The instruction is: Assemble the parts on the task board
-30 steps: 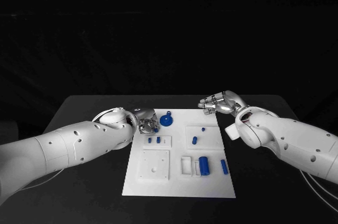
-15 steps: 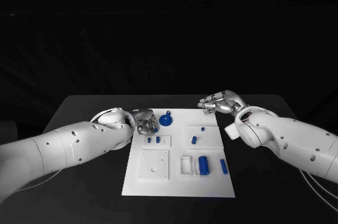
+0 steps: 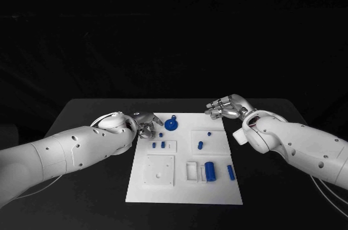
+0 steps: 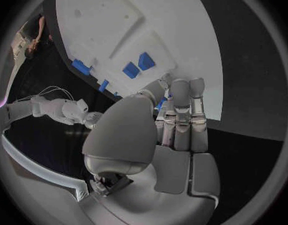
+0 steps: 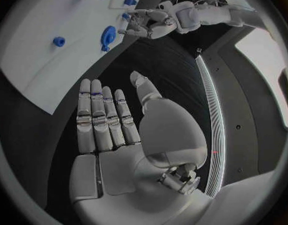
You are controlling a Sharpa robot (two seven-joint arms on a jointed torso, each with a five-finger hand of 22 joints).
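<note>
My silver left hand hovers at the white rectangular task board's far left corner, fingers bent, holding nothing; a round blue part lies just beside it. My silver right hand hangs beyond the board, fingers straight, empty.

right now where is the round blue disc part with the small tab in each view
Head view: the round blue disc part lies at the white task board's far edge, beside the left hand.
Left wrist view: cannot tell.
Right wrist view: disc near the board's edge.
Shared landmark: the left hand.
</note>
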